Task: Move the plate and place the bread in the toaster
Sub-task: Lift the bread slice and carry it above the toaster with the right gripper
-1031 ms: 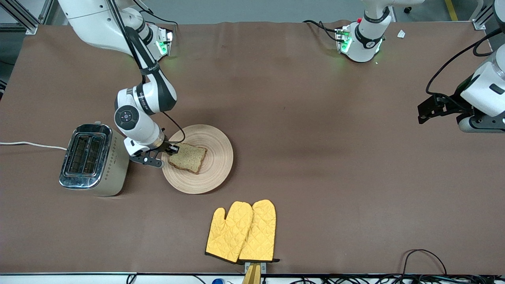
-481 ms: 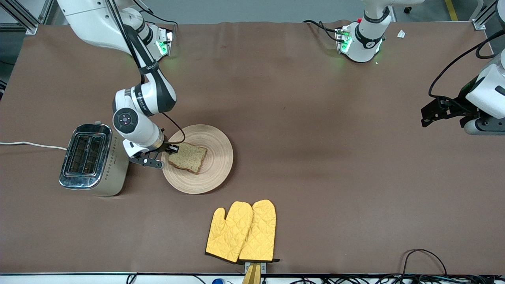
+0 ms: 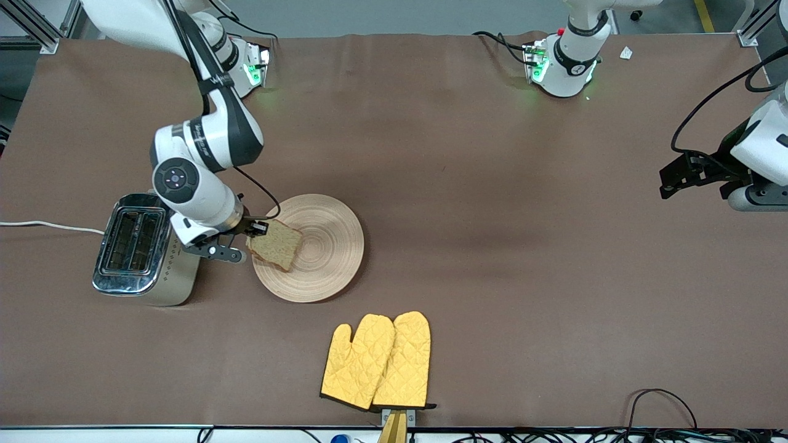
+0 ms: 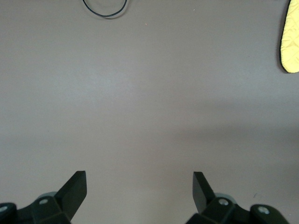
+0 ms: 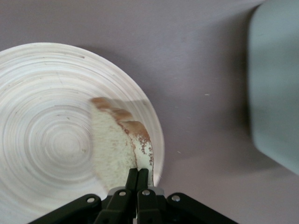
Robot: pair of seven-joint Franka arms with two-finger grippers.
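The front camera looked down across the whole table; wrist cameras looked down closely (right shared the plate)

My right gripper pinches the bread by its edge, slice hanging over the plate rim, toaster off beside.

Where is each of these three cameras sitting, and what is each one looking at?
Front view: high across the table, facing both arms' bases; shows the toaster, plate and oven mitts.
Left wrist view: on the left arm, looking down past the open left gripper at bare table.
Right wrist view: above the right gripper, shut on the bread.
Front and right wrist views share the plate and bread.
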